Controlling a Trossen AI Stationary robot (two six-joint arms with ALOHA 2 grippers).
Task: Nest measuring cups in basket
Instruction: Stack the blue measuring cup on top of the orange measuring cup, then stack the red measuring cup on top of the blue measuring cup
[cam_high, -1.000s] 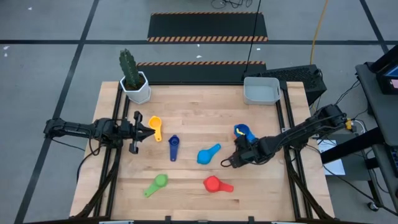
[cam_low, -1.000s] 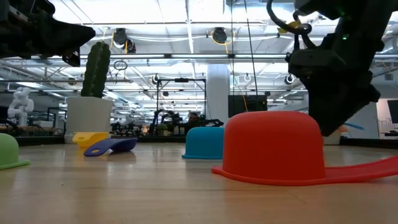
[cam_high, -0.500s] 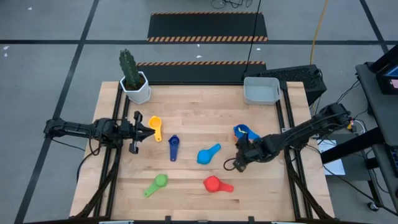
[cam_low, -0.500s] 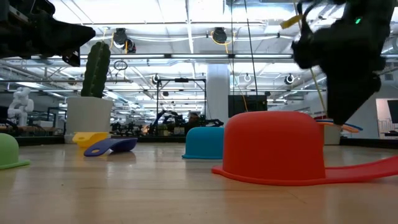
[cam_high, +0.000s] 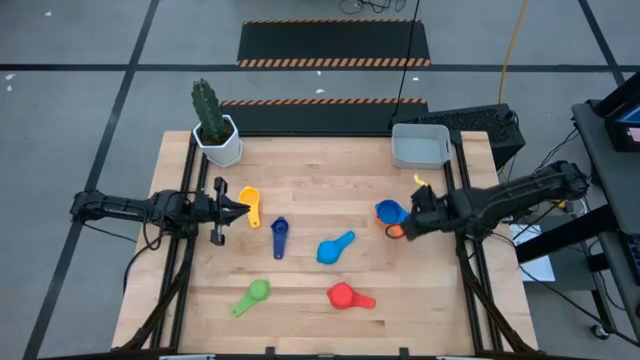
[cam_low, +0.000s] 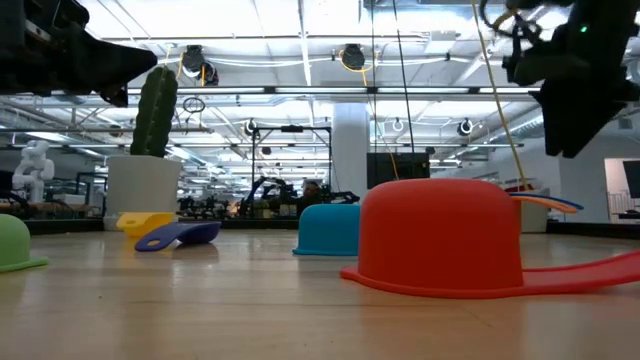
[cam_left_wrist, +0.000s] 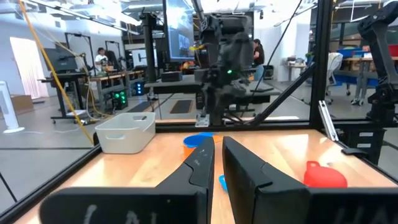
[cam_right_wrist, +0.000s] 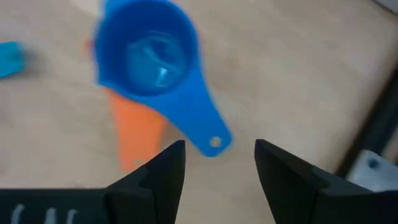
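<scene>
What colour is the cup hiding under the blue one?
Orange. The orange cup pokes out beneath the blue cup, clearest in the right wrist view.

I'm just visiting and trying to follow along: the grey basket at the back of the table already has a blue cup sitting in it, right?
Not quite. In the high view the grey basket at the back of the table has no cup in it. The blue cup sits on the wood in front of it, partly over an orange cup, beside the right arm's fingers.
</scene>
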